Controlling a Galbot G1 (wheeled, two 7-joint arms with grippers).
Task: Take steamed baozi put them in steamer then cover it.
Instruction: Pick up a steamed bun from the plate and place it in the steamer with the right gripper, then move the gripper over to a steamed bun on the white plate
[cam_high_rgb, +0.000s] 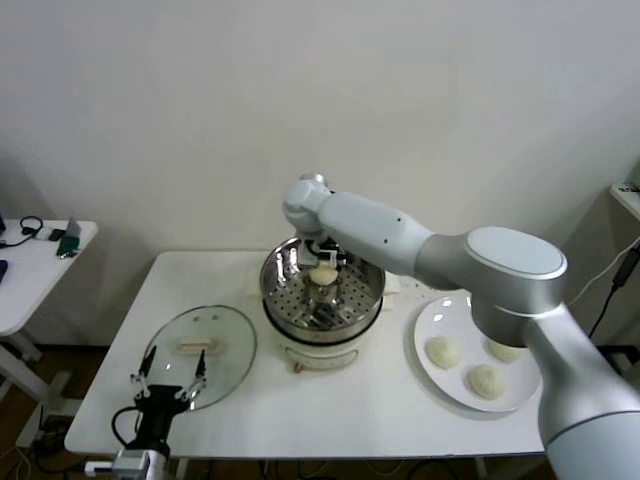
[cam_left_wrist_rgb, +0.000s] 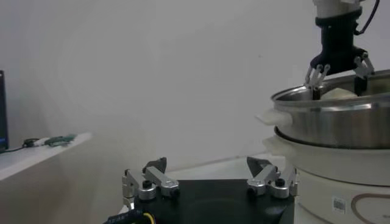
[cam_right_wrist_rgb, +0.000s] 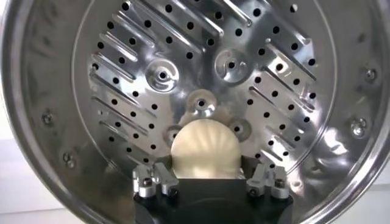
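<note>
From the head camera, one white table (cam_high_rgb: 250, 400) carries one steamer (cam_high_rgb: 322, 292), one glass lid (cam_high_rgb: 200, 355) and one white plate (cam_high_rgb: 440, 385). The steamer is a shiny perforated basket on a cream pot base near the middle of the table. The lid lies flat on the table to the robot's left of the steamer, apart from it. The plate sits to the right and holds three buns (cam_high_rgb: 443, 352), none touching another. A fourth bun (cam_high_rgb: 323, 275) is inside the steamer. The right gripper (cam_high_rgb: 322, 262) reaches in over the steamer's rim, right above that bun. The left gripper (cam_high_rgb: 168, 382) is held well above the near table edge, just in front of the lid, its fingers spread apart. A second, smaller table (cam_high_rgb: 40, 265) stands off to the left.

From the left wrist camera, the left gripper (cam_left_wrist_rgb: 210, 182) shows two fingers set wide, with nothing between them. Beyond it rises the steamer (cam_left_wrist_rgb: 332, 119), and the right gripper (cam_left_wrist_rgb: 339, 72) stands over its rim with fingers parted above one bun (cam_left_wrist_rgb: 338, 94).

From the right wrist camera, the right gripper (cam_right_wrist_rgb: 210, 181) has its fingers apart on either side of one bun (cam_right_wrist_rgb: 204, 149), which rests on the perforated floor of the steamer (cam_right_wrist_rgb: 122, 61)
</note>
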